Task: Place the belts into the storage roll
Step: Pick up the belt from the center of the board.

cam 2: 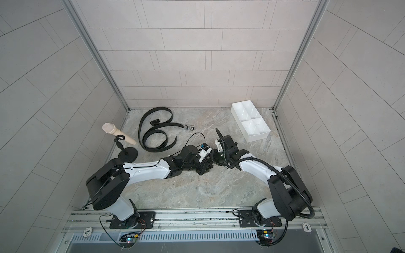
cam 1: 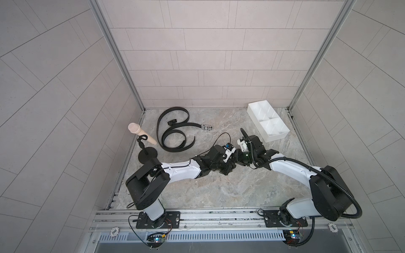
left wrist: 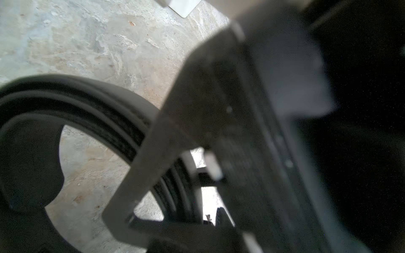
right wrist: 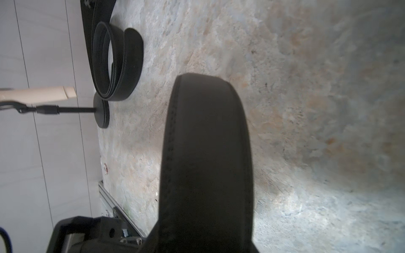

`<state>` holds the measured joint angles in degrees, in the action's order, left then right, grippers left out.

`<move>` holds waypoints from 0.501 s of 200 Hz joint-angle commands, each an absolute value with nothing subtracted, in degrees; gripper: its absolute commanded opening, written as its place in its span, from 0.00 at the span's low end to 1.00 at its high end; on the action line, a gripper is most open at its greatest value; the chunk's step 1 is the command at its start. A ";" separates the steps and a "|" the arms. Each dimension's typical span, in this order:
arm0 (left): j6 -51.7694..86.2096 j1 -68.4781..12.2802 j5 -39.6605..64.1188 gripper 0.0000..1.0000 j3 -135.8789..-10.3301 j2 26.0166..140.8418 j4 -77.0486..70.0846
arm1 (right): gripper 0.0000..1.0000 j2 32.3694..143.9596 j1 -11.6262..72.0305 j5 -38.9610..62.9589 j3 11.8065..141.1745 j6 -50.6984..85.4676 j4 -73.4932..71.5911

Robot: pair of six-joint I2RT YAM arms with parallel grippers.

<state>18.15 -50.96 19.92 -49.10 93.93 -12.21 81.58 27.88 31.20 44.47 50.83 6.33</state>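
Two loose black belts lie at the back left, one (cam 1: 175,108) looping near the wall and one (cam 1: 175,150) curled in front of it, with a silvery buckle (cam 1: 208,127). My two grippers meet mid-table on a third belt. In the left wrist view its coil (left wrist: 98,103) curves in towards the jaws, and the left gripper (cam 1: 234,156) is shut on it. The right gripper (cam 1: 240,154) is shut on the same belt. Its coiled loop sticks out past the jaws and hides them, and it stands up (cam 1: 243,132) in both top views. The white storage roll (cam 1: 276,138) sits at the back right, its compartments bare.
A black round-based stand (cam 1: 148,154) with a beige peg (cam 1: 142,137) stands at the left edge, close to the loose belts (right wrist: 118,61). Walls close the table on three sides. A rail with the arm bases runs along the front edge.
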 commanded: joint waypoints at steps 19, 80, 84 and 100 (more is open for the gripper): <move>17.46 -50.87 18.97 0.00 -49.96 92.63 -15.47 | 0.19 81.86 29.12 30.84 45.79 52.35 6.54; 20.40 -50.89 19.31 0.00 -52.45 94.79 -16.87 | 0.00 78.87 31.46 22.82 46.71 51.35 12.85; 20.57 -50.89 19.33 0.00 -52.47 94.68 -16.87 | 0.00 78.80 31.35 22.39 47.30 50.78 13.84; 21.06 -50.87 19.13 0.16 -52.47 94.10 -16.49 | 0.00 78.84 30.91 21.17 50.15 47.88 18.92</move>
<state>19.75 -51.07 19.70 -49.60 94.72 -12.34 80.88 30.44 24.27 46.26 51.77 10.92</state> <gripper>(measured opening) 0.276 0.369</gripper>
